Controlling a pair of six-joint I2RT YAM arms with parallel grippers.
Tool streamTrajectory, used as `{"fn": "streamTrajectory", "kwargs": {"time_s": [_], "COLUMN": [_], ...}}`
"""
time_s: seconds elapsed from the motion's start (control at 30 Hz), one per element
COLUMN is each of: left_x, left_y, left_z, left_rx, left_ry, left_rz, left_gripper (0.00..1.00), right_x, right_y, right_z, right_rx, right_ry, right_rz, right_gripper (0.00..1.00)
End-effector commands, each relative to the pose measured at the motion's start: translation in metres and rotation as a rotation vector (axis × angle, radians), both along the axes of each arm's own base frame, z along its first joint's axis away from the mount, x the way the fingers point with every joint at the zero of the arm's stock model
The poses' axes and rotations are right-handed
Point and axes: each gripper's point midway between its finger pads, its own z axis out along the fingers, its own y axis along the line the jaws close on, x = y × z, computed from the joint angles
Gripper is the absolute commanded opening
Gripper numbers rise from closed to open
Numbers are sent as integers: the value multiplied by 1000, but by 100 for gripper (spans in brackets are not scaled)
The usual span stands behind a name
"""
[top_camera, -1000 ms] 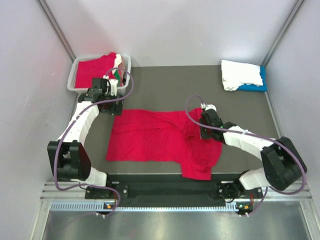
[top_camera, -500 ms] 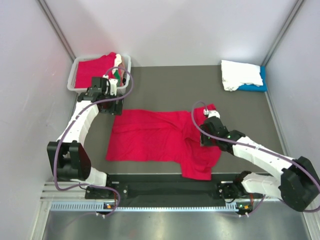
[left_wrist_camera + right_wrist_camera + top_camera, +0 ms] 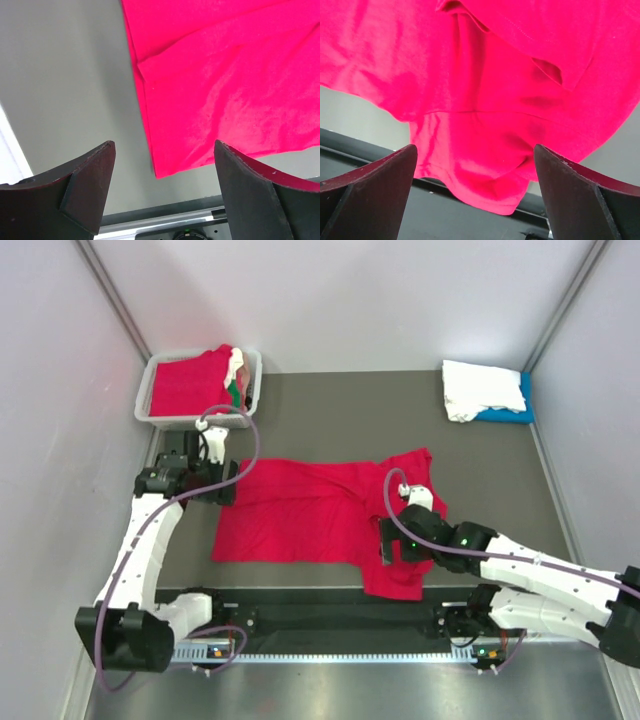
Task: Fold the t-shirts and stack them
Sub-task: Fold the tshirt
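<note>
Red t-shirt (image 3: 300, 515) spread flat mid-table. I hold left gripper (image 3: 162, 160) and right gripper (image 3: 475, 155) released, empty, over its edges, likely to pinch for folding.

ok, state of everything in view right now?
red t-shirt: unfolded, spread on the table, right side rumpled
white t-shirt: folded, on top of the blue one
blue t-shirt: bottom of the stack, mostly covered
plastic tub: holds red cloth
left fingers: open, empty
right fingers: open, empty, over the red t-shirt
</note>
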Motion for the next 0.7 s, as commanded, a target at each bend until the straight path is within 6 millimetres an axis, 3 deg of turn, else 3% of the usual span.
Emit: {"fn": "streamTrajectory", "kwargs": {"time_s": [0.0, 0.13, 0.33, 0.5, 0.67], "left_x": [-4, -3, -21, -53, -63], "left_y": [2, 8, 20, 36, 39], "left_z": [22, 19, 14, -21, -45], "left_rx": [1, 43, 151, 237, 250], "left_ry": [-98, -92, -28, 155, 219], "left_rz": [-25, -36, -113, -148, -145], "left_gripper": [84, 82, 80, 79, 79], "right_x": [0, -9, -45, -78, -88], "right_y": [2, -1, -12, -15, -23], "right_z": [19, 14, -7, -26, -40], "right_rx": [74, 97, 28, -50, -104], "right_ry": [-37, -3, 93, 171, 198], "right_rz": [-55, -80, -83, -47, -49], "right_gripper": [100, 99, 100, 99, 100]}}
